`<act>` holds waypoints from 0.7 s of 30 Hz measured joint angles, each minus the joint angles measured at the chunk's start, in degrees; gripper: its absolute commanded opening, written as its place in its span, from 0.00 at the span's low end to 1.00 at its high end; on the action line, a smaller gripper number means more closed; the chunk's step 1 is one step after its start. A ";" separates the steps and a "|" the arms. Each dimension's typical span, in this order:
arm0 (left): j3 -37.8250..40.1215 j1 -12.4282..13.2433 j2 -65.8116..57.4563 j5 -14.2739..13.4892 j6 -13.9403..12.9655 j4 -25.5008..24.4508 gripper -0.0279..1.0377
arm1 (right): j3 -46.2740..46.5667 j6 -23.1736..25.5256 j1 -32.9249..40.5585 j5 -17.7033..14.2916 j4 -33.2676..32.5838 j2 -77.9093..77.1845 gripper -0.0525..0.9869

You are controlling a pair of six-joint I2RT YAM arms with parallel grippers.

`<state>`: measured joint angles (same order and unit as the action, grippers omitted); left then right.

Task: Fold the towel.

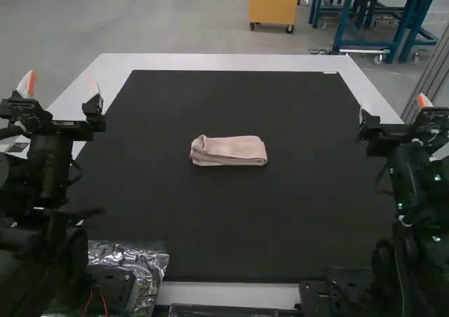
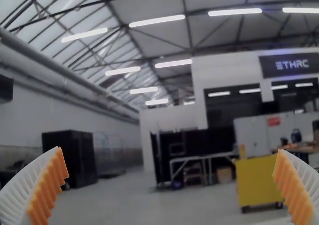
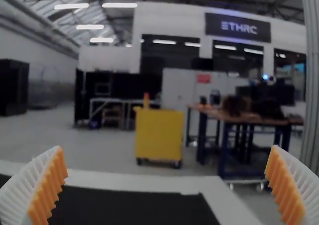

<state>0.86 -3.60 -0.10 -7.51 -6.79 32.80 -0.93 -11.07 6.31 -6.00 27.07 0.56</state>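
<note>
Towel lies folded, its inner layers hard to make out; my left gripper and right gripper gape wide, empty.

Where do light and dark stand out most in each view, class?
High view: small glints dot the crinkled plastic; the left arm and right arm look mostly dark; the pale towel stands out against the black mat. Left wrist view: ceiling lamps glow as white strips. Right wrist view: lamps glow above, while the mat looks nearly black.
</note>
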 measured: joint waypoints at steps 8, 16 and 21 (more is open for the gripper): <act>-0.57 0.00 0.00 -0.66 3.93 -16.13 0.94 | 0.57 -2.58 -0.02 -1.95 -19.98 0.00 0.93; -0.57 0.00 0.00 -0.66 6.91 -32.39 0.94 | 0.59 -4.15 -0.02 -1.25 -26.27 0.00 0.93; -0.57 0.00 0.00 -0.66 7.28 -32.22 0.94 | 0.33 -6.14 -0.02 5.86 -28.41 0.00 0.93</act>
<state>0.30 -3.60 -0.10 -8.16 0.49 0.58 -0.60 -17.21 6.28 -0.14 -1.34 0.56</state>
